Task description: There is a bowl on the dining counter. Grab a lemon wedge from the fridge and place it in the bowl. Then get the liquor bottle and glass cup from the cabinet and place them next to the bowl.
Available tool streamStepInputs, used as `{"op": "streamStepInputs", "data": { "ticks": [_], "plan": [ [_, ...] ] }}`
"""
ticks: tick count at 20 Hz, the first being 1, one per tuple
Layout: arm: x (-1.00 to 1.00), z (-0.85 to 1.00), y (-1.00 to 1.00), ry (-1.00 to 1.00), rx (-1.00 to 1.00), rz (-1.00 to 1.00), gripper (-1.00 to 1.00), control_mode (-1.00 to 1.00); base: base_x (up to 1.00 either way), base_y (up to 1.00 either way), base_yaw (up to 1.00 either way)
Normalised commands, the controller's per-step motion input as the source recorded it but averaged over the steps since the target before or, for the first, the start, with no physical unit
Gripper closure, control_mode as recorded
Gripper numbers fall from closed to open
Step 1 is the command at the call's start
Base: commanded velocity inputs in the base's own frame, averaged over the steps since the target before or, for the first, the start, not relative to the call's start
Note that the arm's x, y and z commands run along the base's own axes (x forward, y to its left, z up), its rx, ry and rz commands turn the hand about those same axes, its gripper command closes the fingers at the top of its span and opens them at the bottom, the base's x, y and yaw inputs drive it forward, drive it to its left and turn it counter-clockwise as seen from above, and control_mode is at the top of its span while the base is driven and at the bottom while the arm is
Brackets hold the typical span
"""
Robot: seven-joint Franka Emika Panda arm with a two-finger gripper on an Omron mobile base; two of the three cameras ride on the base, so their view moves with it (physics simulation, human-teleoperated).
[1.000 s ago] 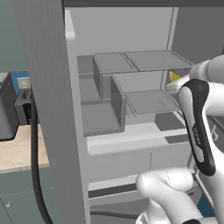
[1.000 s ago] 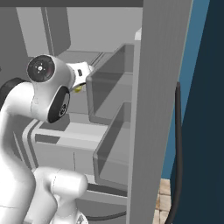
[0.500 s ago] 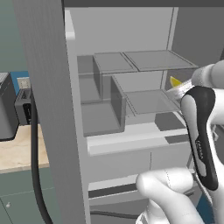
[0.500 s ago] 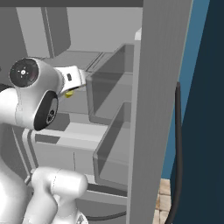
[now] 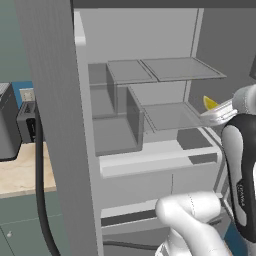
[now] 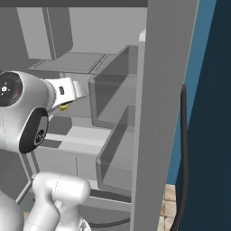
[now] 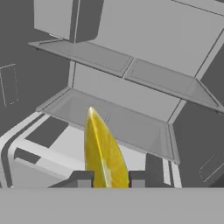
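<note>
My gripper (image 7: 106, 178) is shut on the lemon wedge (image 7: 103, 153), a bright yellow slice standing up between the two dark fingertips. From the left base view the lemon wedge (image 5: 210, 103) pokes up behind the white hand (image 5: 216, 115), just right of the fridge's lower glass shelf (image 5: 170, 116). In the right base view a bit of the lemon wedge (image 6: 64, 107) peeks out under the hand (image 6: 72, 91). The fridge (image 5: 150, 30) stands open, its grey shelves and bins bare. The hand is in front of the shelves, outside them.
The open fridge door (image 5: 55, 125) rises as a grey slab at left; another grey slab (image 6: 162, 113) stands at right. A dark appliance (image 5: 7, 122) sits on a beige worktop (image 5: 20, 172). Black handles run down the fridge's open doors.
The hand has drawn back out of the fridge with the lemon wedge still gripped, sliding right in the left base view and left in the right base view.
</note>
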Motion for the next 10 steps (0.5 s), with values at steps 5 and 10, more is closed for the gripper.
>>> {"op": "streamStepInputs", "data": {
  "ticks": [5, 10],
  "plan": [
    [-0.41, 0.0, 0.0, 0.0, 0.0, 0.0, 1.0, -1.0, 0.0, 0.0, 0.0],
    [-0.08, -0.01, 0.0, 0.0, 0.0, 0.0, 1.0, 1.0, -0.5, 0.0, 0.0]
  ]
}}
